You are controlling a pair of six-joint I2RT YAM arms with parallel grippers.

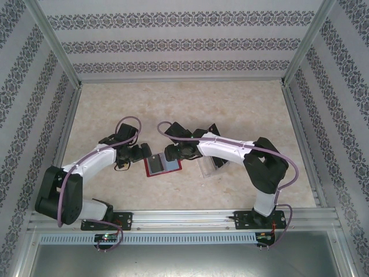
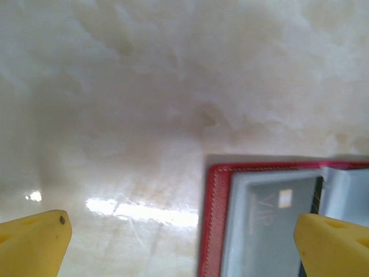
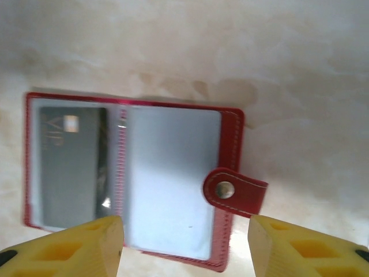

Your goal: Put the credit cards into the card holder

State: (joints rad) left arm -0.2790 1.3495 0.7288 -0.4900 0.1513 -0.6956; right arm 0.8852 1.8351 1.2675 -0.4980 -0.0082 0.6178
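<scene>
The red card holder [image 1: 162,165] lies open on the table between my two grippers. A dark grey credit card [image 3: 69,167] sits in its left pocket, and the right pocket [image 3: 170,173] is plain grey. The snap tab [image 3: 233,193] sticks out on the right. My left gripper [image 2: 183,245] is open above the holder's left edge [image 2: 218,219], and the card [image 2: 282,225] lies just inside its right finger. My right gripper [image 3: 184,248] hangs open over the holder's right part with nothing between its fingers. From above, the left gripper [image 1: 144,154] and the right gripper [image 1: 171,153] flank the holder.
A clear plastic tray [image 1: 210,167] with something dark in it lies right of the holder, partly under my right arm. Patterned walls and metal posts close off the left, right and back. Bare marbled tabletop [image 1: 184,109] stretches behind the arms.
</scene>
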